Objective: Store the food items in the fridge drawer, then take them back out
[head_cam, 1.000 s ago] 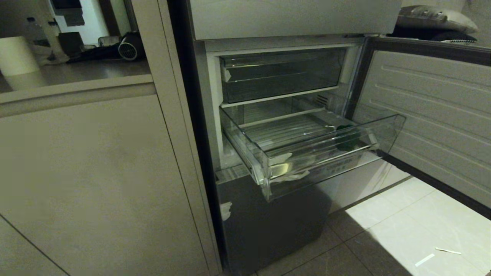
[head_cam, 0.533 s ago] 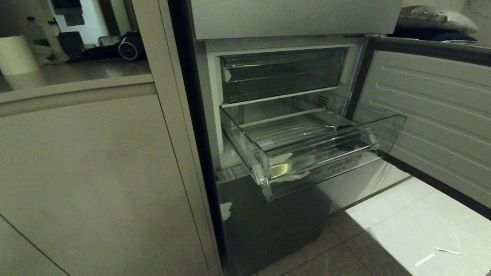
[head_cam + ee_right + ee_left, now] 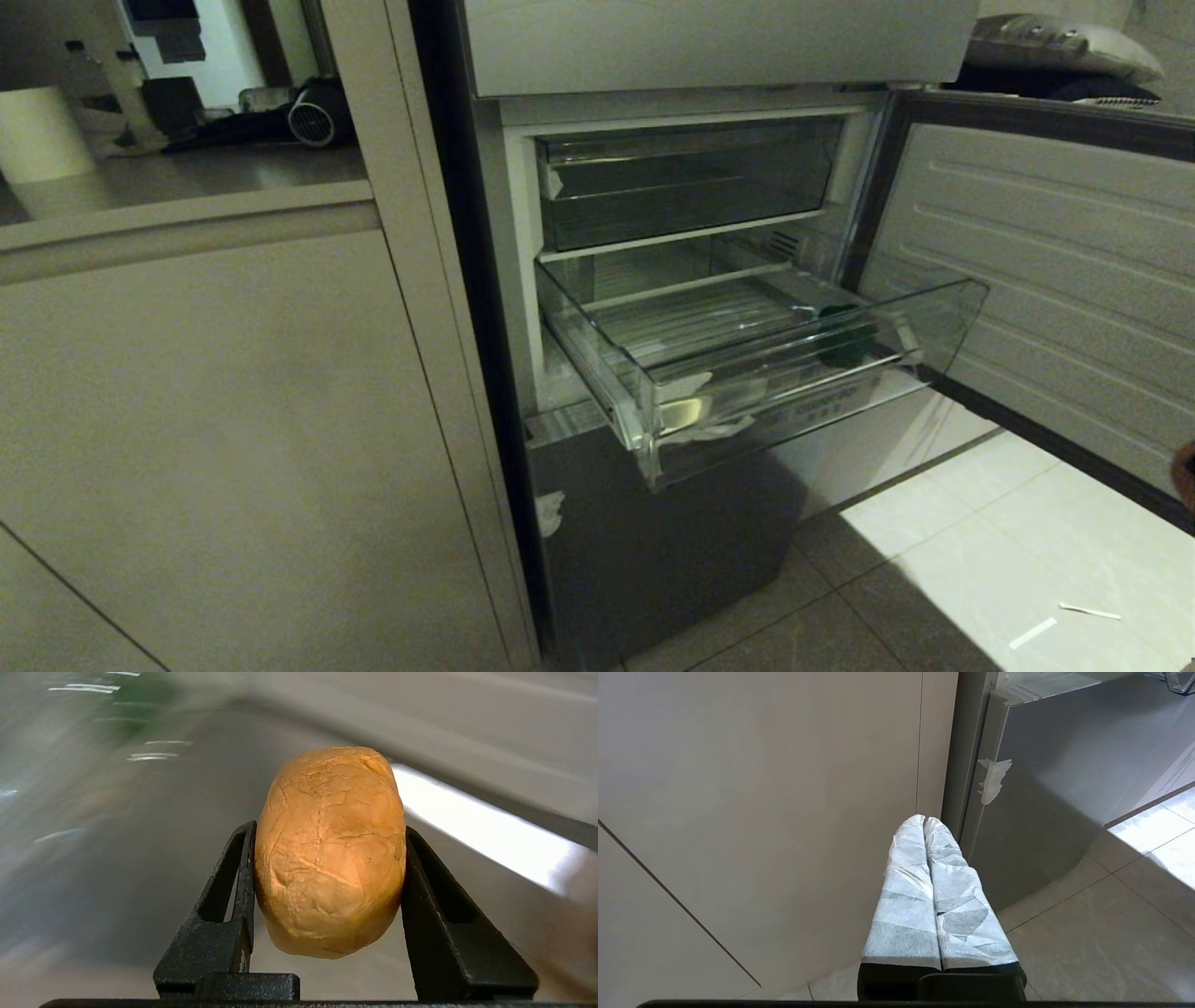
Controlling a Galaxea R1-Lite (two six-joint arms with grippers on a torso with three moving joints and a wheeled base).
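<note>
Your right gripper (image 3: pixel 327 868) is clamped across the middle of the bread roll (image 3: pixel 329 851), jaws squeezing both sides. It looks light and soft, so go easy or you'll dent the crust. The drawer (image 3: pixel 803 373) hangs pulled out, with the green lump (image 3: pixel 845 341) at its 3 o'clock end. The left gripper (image 3: pixel 924 826) idles, pinched together on nothing.

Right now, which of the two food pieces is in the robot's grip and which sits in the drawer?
The orange-brown bread roll is clamped between the right gripper jaws. The dark-green lump lies in the pulled-out clear drawer, at its right end.
</note>
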